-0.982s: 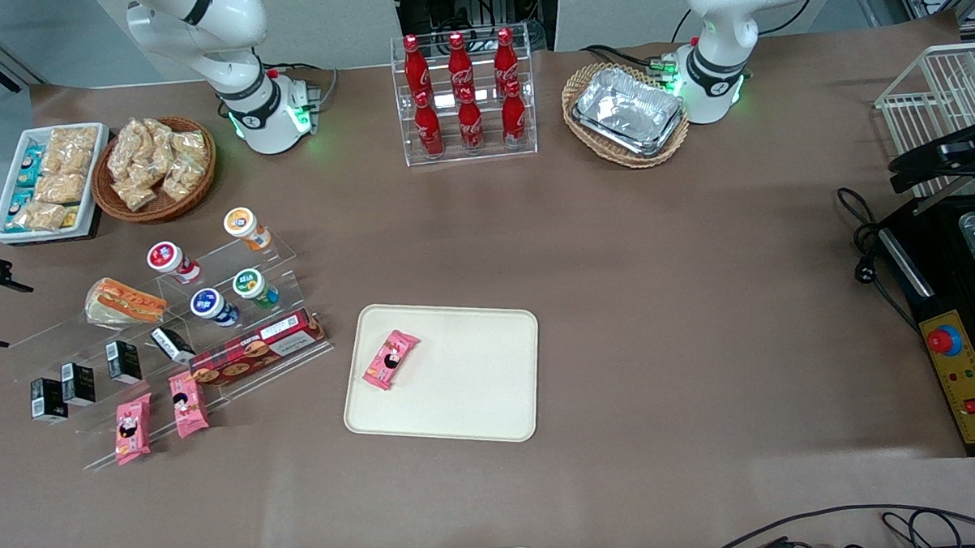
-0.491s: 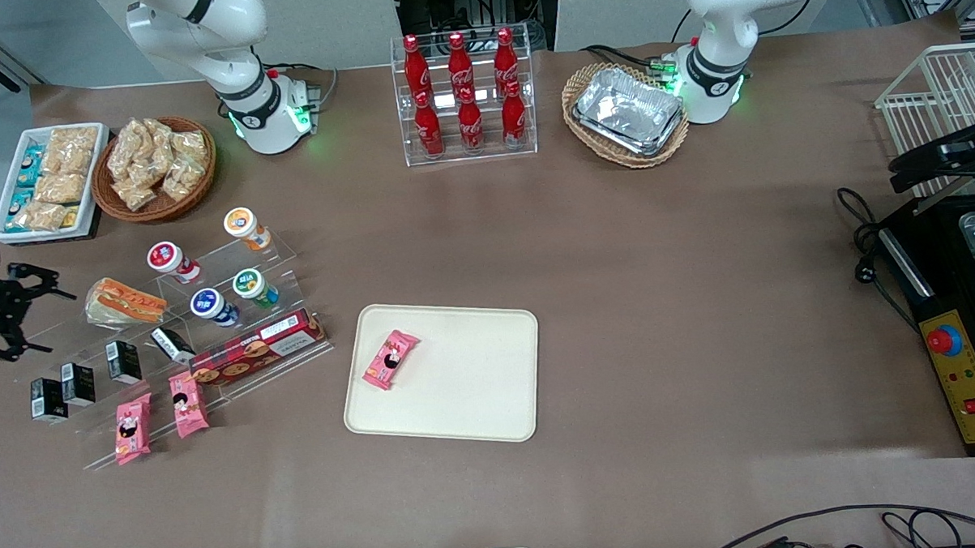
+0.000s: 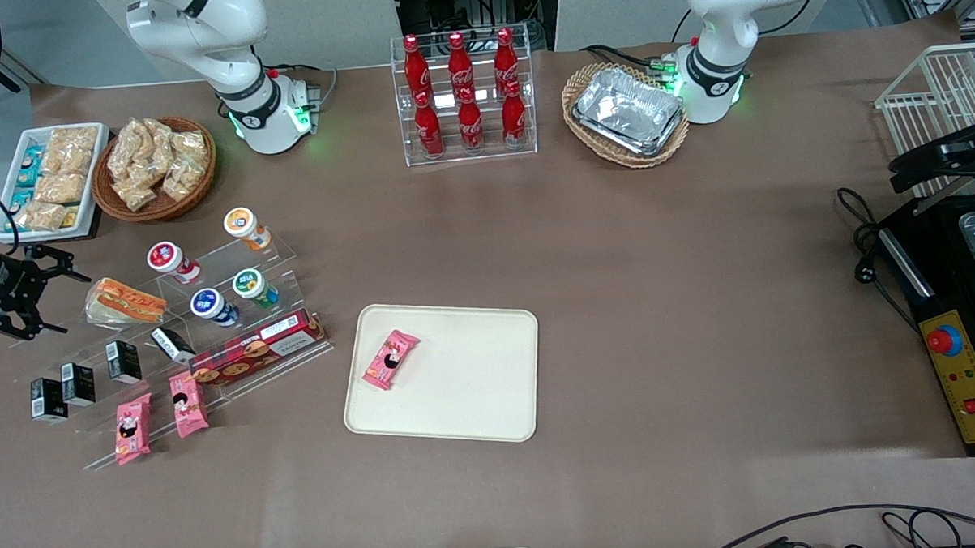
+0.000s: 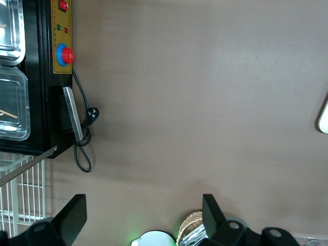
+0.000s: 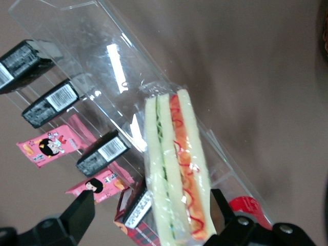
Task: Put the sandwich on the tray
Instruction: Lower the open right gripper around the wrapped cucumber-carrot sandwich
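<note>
Pincer (image 3: 38, 294) spread wide, empty, just beside the sandwich (image 3: 123, 301) on the clear stepped rack (image 3: 236, 271); best to straddle the wedge across its bread faces, squeeze gently, lift clear; tray (image 3: 475, 388) waits mid-tabletop.

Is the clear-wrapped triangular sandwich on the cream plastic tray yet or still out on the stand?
Out. The sandwich lies on the clear stepped stand; the open gripper is beside it. The tray holds one pink packet.

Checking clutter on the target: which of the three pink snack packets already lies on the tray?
The pink packet alone on the cream tray; the other two sit on the acrylic rack, nearer the open gripper.
</note>
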